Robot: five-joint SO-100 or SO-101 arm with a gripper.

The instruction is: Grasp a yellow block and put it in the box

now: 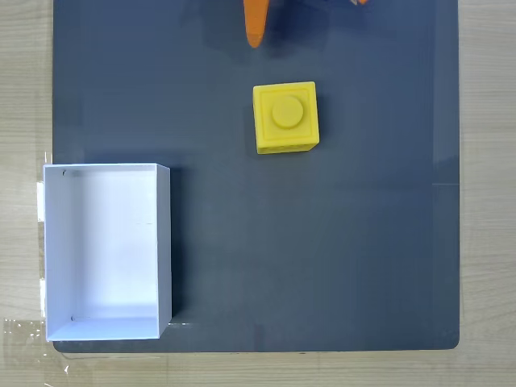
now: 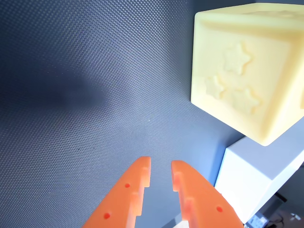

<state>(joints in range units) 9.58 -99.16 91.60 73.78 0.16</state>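
The yellow block [image 1: 285, 117] sits on the dark mat with its round stud facing up, upper middle of the fixed view. The white box [image 1: 105, 250] stands at the mat's left edge with nothing inside. My orange gripper [image 1: 255, 36] pokes in from the top edge, just above and left of the block, not touching it. In the wrist view the block [image 2: 242, 71] looms at the upper right, showing star reliefs on its side, with the box [image 2: 256, 180] below it. The gripper [image 2: 160, 166] is open by a narrow gap, with only mat between its fingers [image 2: 133, 190].
The dark mat [image 1: 322, 258] covers most of a light wooden table [image 1: 488, 193]. Bare mat stretches between the block and the box and across the lower right. Clear tape [image 1: 24, 339] lies by the box's lower left corner.
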